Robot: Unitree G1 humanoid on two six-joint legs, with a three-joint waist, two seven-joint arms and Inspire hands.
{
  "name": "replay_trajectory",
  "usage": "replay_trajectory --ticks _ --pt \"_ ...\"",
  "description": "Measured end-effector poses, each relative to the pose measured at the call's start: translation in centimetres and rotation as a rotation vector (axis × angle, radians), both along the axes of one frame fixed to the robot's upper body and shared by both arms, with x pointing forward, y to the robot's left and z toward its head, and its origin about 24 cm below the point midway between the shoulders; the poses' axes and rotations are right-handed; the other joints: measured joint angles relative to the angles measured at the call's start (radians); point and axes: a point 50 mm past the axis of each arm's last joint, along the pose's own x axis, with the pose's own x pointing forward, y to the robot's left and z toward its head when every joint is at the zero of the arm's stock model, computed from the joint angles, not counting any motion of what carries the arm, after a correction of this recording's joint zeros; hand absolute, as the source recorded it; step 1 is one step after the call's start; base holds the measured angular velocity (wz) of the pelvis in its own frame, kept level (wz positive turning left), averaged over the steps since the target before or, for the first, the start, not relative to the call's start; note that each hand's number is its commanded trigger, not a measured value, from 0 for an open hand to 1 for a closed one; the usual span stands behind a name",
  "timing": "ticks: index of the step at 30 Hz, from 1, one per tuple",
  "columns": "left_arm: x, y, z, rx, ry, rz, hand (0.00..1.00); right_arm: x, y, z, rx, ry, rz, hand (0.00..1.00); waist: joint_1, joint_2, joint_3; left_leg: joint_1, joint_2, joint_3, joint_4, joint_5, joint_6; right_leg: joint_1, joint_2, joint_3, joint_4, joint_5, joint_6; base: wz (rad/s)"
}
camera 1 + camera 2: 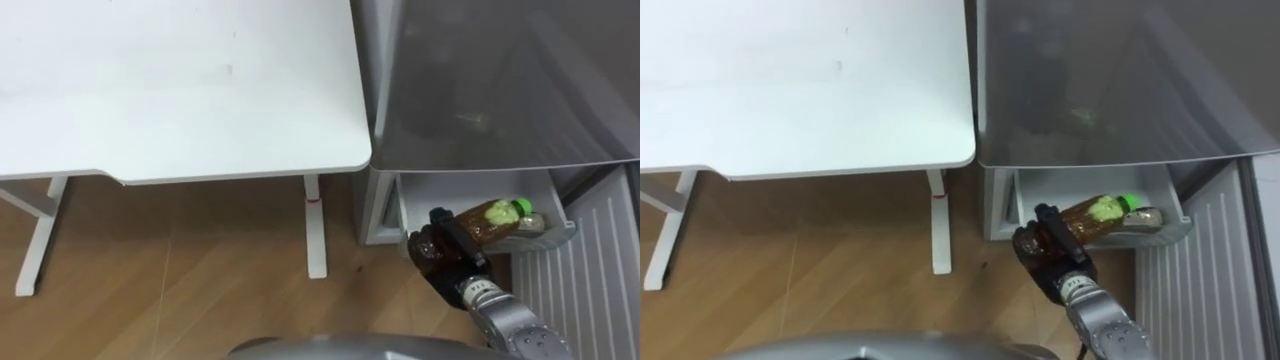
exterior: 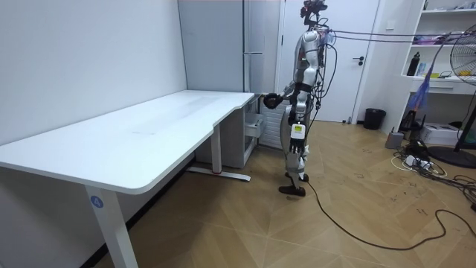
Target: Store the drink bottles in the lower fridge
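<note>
My right hand (image 1: 437,255) is shut on a brown drink bottle (image 1: 492,217) with a yellow-green label and a green cap. The bottle lies almost level, cap pointing right, over the pulled-out white drawer (image 1: 455,190) at the bottom of the grey fridge (image 1: 500,80). Another pale bottle (image 1: 534,222) lies in the drawer just past the cap. The right eye view has the same hand (image 1: 1045,250) and bottle (image 1: 1098,213) over the drawer (image 1: 1070,185). In the room view I stand upright facing the fridge (image 2: 256,52), one hand (image 2: 272,98) held out towards it.
A large white table (image 1: 180,80) stands to the left of the fridge, its leg (image 1: 314,225) near the drawer. A ribbed white door panel (image 1: 590,270) stands open at the right. The floor is wood.
</note>
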Motion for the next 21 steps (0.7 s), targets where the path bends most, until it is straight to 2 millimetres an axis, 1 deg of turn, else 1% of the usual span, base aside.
replay_trajectory --ticks 1,3,8,13,21 --pt "0.1 0.0 0.0 0.001 -0.009 0.008 0.00 0.1 -0.2 0.0 -0.003 -0.005 -0.017 1.00 0.001 0.004 -0.0021 0.000 0.000 0.002 -0.003 0.000 0.000 0.000 0.000 0.000 -0.001 0.000 0.000 0.00" --pt "0.1 0.1 0.0 0.001 -0.019 0.010 0.00 0.2 -0.4 0.1 0.004 -0.014 -0.052 1.00 0.002 0.003 -0.0008 0.002 0.000 0.004 -0.007 0.000 0.000 0.000 0.000 0.002 -0.001 0.000 0.000 -0.02" --pt "0.2 -0.1 0.0 0.000 -0.035 0.023 0.00 0.3 -0.9 0.2 0.011 -0.035 -0.126 1.00 0.002 0.013 0.0025 0.001 0.001 0.010 -0.008 -0.002 0.000 0.001 0.000 0.005 -0.002 0.000 0.000 -0.01" --pt "0.2 0.0 0.0 0.004 -0.039 0.013 0.00 0.4 -1.1 0.3 0.022 -0.044 -0.173 1.00 0.003 0.025 0.0020 0.002 0.000 0.009 -0.007 -0.003 0.000 -0.001 -0.001 0.005 -0.002 -0.002 0.001 0.00" --pt "-0.4 -0.1 0.0 0.006 -0.041 0.090 0.00 0.5 -1.7 0.5 0.028 -0.057 -0.231 1.00 0.003 0.025 0.0017 -0.001 -0.001 0.009 -0.008 -0.003 0.000 -0.006 -0.002 0.003 -0.001 -0.004 0.002 0.00"
